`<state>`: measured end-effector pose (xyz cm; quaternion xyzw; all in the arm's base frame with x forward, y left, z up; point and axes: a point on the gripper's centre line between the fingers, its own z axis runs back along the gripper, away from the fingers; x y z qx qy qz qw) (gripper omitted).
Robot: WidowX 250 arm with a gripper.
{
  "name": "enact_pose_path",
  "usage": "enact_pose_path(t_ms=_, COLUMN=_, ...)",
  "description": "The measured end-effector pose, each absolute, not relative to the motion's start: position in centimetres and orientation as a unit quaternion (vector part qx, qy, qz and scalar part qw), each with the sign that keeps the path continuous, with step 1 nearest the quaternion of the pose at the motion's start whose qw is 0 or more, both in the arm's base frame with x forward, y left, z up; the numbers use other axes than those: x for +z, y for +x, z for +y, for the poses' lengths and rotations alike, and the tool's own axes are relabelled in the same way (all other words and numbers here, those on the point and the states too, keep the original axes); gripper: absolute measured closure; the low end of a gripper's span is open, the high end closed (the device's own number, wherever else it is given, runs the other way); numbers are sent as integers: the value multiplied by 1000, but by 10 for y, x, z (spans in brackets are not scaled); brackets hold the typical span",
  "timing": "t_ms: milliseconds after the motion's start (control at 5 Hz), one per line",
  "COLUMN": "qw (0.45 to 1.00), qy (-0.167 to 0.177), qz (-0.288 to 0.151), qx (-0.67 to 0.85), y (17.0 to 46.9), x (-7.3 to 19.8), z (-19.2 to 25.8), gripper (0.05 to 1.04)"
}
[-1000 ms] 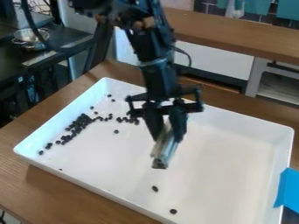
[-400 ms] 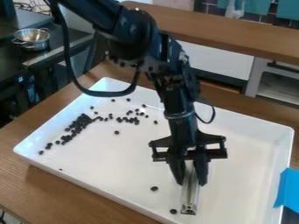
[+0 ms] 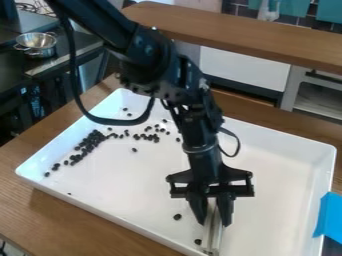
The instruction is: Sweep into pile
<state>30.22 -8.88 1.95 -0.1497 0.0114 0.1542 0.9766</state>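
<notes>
While two stray beans lie apart from the rest, the step in hand looks like gathering them: the near stray [image 3: 198, 241] just beside the sweeping tool [image 3: 212, 234], the other stray [image 3: 177, 217] a little farther up the white tray [image 3: 274, 145]. Main cluster [image 3: 90, 142] runs along the tray's left side, with a looser scatter [image 3: 148, 136] trailing off to its right. Best approach, I judge: seat the tool's lower edge flat on the tray floor, on the strays' side away from the cluster, then one slow, level push toward the view's upper left. Too high and it rides over them; too quick and they roll off round its end. Near wall is close, so little room to get behind the nearer one. Claw [image 3: 214, 218]: closed on the tool, fingers parted only by its thickness, one to each side, the pale length pointing down below them. Cannot tell whether its tip touches the tray.
</notes>
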Motion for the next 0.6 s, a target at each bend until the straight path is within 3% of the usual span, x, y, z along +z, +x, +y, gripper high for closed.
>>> enact_pose_path(t_ms=600, qw=980, qy=-137, qz=27, qx=145, y=291, x=17, z=-20, gripper=709)
